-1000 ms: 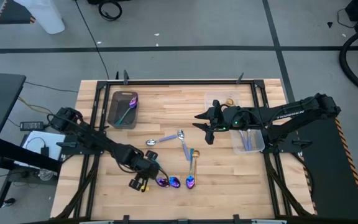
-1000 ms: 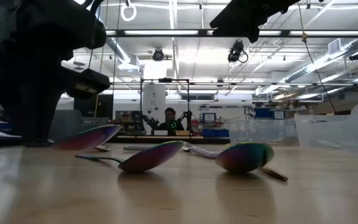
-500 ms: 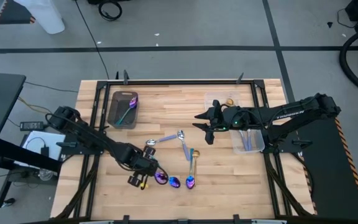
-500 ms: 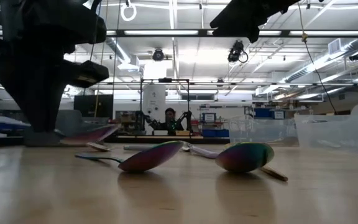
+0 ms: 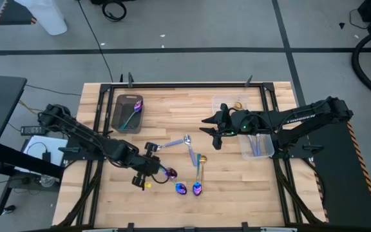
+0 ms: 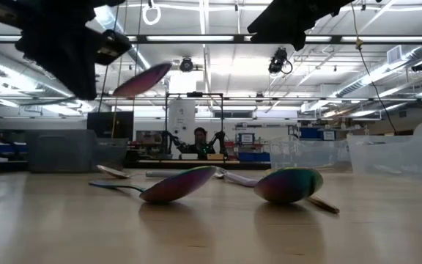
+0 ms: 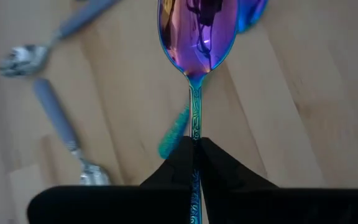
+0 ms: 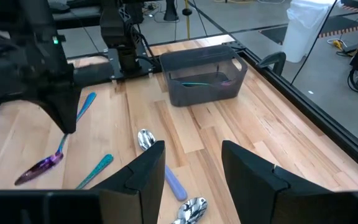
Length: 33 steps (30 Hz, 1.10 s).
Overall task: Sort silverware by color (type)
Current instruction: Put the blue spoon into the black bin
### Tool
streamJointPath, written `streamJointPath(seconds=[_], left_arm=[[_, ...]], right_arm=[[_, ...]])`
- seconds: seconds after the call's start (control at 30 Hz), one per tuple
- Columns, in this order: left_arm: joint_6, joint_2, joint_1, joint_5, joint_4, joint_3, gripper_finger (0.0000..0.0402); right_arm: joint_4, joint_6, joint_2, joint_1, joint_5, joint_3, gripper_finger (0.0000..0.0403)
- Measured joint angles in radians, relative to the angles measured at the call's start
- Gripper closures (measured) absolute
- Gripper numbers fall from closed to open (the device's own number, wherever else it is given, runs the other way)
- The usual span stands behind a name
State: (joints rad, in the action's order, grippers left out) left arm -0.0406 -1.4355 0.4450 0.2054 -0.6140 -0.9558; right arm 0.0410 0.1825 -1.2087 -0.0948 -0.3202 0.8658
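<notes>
In the high view, the left arm is reaching in from the left edge toward the lower middle of the table (image 5: 237,193). The left gripper (image 5: 152,169) is pinching a purple spoon (image 5: 167,172) by its thin teal handle. In the left wrist view the fingers (image 7: 219,168) are pressing together on the handle, and the shiny bowl (image 7: 197,34) is pointing away from the camera. In the low view this spoon (image 6: 142,78) is hanging in the air in the upper left of the frame, well above the wood.

Up and to the left of the gripper, a dark tray (image 5: 129,113) is sitting near the top left part of the table. One purple spoon with a teal handle (image 5: 129,116) is lying inside it.

In the middle of the table, two silver spoons (image 5: 169,145) are lying near each other, making a bent shape. Just below them, a gold spoon (image 5: 201,159) is lying beside the teal handles. Two more purple spoons (image 5: 181,189) are lying at the lower middle, their bowls side by side. In the low view these two bowls (image 6: 179,183) are resting on the wood, close to the camera.

Further right, the right gripper (image 5: 212,130) is hovering over the table with its fingers spread and nothing between them. Clear containers (image 5: 256,143) are sitting under the right arm, at the right side of the table. Something gold (image 5: 237,105) is showing in the upper one. A few utensils with lavender-blue handles are lying in the lower one.
</notes>
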Motion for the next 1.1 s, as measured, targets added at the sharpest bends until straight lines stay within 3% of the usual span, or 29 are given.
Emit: streamJointPath(seconds=[0.77,1.1], left_arm=[[0.001,0.058,0.000,0.135,-0.081,0.000,0.0383],[0.026,0.071,-0.049,0.142,-0.120,0.000,0.0383]], right_arm=[[0.000,0.000,0.000,0.000,0.000,0.000,0.0234],[0.000,0.005,0.000,-0.001,0.000,0.000,0.0234]])
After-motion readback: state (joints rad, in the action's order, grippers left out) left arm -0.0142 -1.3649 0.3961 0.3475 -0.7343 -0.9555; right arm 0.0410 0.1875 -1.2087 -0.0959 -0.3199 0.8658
